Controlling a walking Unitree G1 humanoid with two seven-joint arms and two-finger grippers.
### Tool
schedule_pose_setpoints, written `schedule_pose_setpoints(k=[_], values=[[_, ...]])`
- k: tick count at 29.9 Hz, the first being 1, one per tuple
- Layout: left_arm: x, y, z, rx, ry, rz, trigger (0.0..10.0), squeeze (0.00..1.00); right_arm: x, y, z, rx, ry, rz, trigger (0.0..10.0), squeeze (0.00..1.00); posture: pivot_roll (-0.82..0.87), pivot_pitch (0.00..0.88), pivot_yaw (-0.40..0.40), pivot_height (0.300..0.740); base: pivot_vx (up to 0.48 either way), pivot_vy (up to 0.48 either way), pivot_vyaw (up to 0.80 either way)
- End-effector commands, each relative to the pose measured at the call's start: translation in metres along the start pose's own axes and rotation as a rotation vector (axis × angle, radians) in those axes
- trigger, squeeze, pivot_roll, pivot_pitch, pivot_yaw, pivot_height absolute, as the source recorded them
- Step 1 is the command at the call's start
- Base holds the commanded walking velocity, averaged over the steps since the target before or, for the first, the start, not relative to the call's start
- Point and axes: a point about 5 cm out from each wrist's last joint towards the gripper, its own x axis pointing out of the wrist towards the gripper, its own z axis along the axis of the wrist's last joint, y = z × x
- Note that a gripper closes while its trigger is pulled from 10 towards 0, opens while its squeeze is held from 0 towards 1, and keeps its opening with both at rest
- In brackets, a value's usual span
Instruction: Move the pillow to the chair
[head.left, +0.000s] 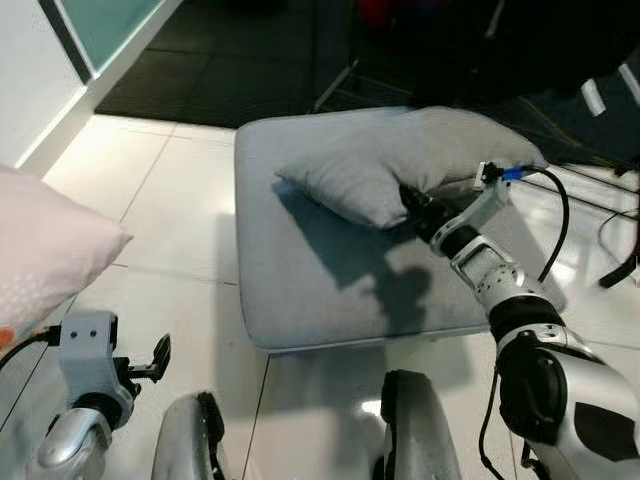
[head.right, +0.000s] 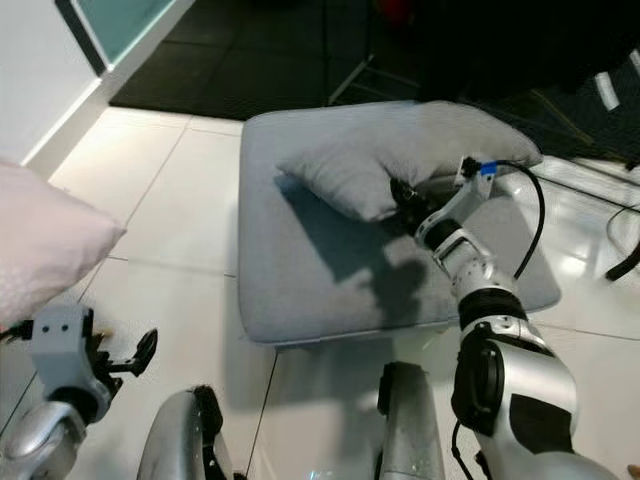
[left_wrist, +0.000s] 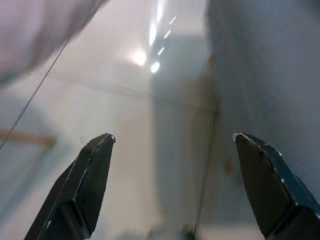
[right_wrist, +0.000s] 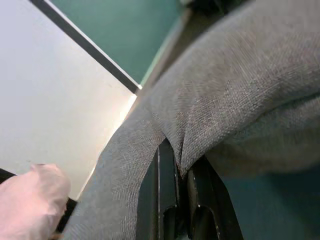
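Grey pillow (head.left: 400, 160), one, pinched by right gripper (head.left: 410, 197); one pink pillow (head.left: 45, 250).

Home living room: grey ottoman (head.left: 300, 280), cushions, glossy white tile floor (head.left: 180, 200)

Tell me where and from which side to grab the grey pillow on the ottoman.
Grip the pillow at its near edge, coming in low from the robot's side. That edge is thin, loose fabric raised off the ottoman, so two fingers can pinch a fold; the plump middle is likely too thick. The right gripper is already shut on a fold there. The left gripper hangs open over the floor.
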Motion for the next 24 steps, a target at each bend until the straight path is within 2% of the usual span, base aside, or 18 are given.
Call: schedule_pose_setpoints(k=[1, 3, 4, 6, 8, 10, 13, 15, 24], values=[[0.004, 0.000, -0.008, -0.001, 0.016, 0.016, 10.0, 0.00, 0.004, 0.010, 0.020, -0.038, -0.053, 0.071, 0.0, 0.00, -0.20, 0.089, -0.003, 0.400, 0.000, 0.000, 0.00], [0.017, -0.007, -0.006, -0.012, 0.006, 0.004, 10.0, 0.00, 0.008, 0.018, 0.028, -0.065, -0.066, 0.101, 0.0, 0.00, -0.22, 0.072, -0.001, 0.410, 0.000, 0.000, 0.00], [0.017, -0.007, -0.006, -0.012, 0.006, 0.004, 10.0, 0.00, 0.008, 0.018, 0.028, -0.065, -0.066, 0.101, 0.0, 0.00, -0.22, 0.072, -0.001, 0.410, 0.000, 0.000, 0.00], [0.031, -0.018, -0.005, -0.020, -0.007, -0.014, 10.0, 0.00, 0.010, 0.027, 0.031, -0.086, -0.056, 0.145, 0.0, 0.00, -0.25, 0.038, -0.001, 0.420, 0.000, 0.000, 0.00], [0.036, -0.021, -0.005, -0.021, -0.008, -0.019, 10.0, 0.00, 0.010, 0.029, 0.031, -0.090, -0.046, 0.156, 0.0, 0.00, -0.25, 0.038, -0.001, 0.425, 0.000, 0.000, 0.00], [0.043, -0.028, -0.004, -0.027, -0.009, -0.029, 10.0, 0.00, 0.007, 0.027, 0.020, -0.083, -0.018, 0.151, 0.0, 0.00, -0.26, 0.011, 0.011, 0.435, 0.000, 0.000, 0.00], [0.045, -0.030, -0.004, -0.030, -0.012, -0.033, 10.0, 0.00, 0.005, 0.027, 0.016, -0.075, -0.011, 0.151, 0.0, 0.00, -0.26, 0.011, 0.011, 0.440, 0.000, 0.000, 0.00], [0.050, -0.034, -0.004, -0.030, -0.009, -0.038, 10.0, 0.00, 0.003, 0.031, -0.001, -0.054, 0.022, 0.163, 0.0, 0.00, -0.26, 0.000, 0.014, 0.450, 0.000, 0.000, 0.00], [0.054, -0.044, -0.011, -0.028, -0.001, -0.061, 10.0, 0.00, 0.006, 0.042, -0.028, -0.018, 0.089, 0.182, 0.0, 0.00, -0.26, 0.000, 0.002, 0.480, 0.000, 0.000, 0.00]])
